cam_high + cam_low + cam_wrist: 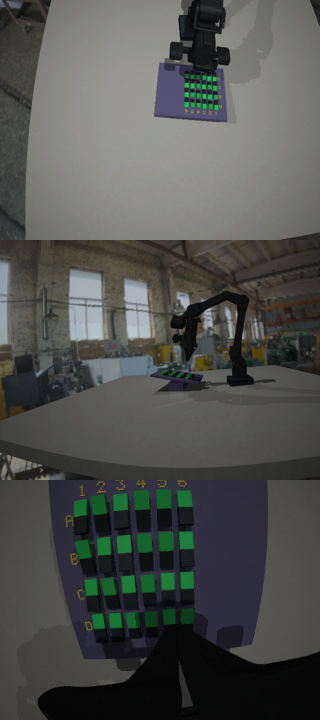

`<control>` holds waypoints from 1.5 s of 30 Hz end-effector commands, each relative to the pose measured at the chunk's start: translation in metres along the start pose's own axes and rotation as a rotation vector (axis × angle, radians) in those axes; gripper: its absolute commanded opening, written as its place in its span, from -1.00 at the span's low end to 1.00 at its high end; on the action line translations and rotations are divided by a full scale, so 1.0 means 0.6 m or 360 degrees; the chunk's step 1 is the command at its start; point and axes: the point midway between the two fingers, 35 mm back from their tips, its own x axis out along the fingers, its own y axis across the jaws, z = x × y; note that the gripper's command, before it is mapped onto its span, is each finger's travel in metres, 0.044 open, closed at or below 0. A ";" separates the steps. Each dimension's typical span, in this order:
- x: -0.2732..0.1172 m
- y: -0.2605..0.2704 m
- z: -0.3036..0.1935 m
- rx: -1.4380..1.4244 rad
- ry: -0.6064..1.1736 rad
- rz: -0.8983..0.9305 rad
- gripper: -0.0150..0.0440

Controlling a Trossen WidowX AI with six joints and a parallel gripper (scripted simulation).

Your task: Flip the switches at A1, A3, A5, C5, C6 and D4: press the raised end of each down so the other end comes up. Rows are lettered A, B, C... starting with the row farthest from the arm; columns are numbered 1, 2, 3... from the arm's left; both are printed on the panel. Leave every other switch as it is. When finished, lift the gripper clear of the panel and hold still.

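Observation:
The purple panel (169,90) (230,555) is tilted and carries green-and-black rocker switches. In the wrist view, the green halves of A1 (216,107) (80,508), A3 (204,106) (120,504), C5 (192,85) (167,581) and C6 (186,85) (187,580) look bright. The green half of A5 (192,104) (163,499) looks darker. D4 (197,76) (150,618) is dark in shadow, so its tilt is unclear. My gripper (187,360) (174,630) is shut and empty. Its tips hang above the panel, apart from it, and overlap the near edge of row D in the wrist view.
A block (176,385) supports the panel on the table (103,155) (144,426). The arm base (240,380) stands to the right of the panel in the exterior view. Other switches closely surround the named ones. The arm's shadow falls across part of row D.

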 end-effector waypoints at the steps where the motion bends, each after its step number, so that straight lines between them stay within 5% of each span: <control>1: -0.001 0.029 -0.035 0.0001 0.0002 0.0000 -0.49; 9: 0.057 0.029 -0.034 0.0001 0.0042 0.0000 -0.49; 45: 0.097 0.029 -0.034 0.0001 0.0042 0.0000 -0.49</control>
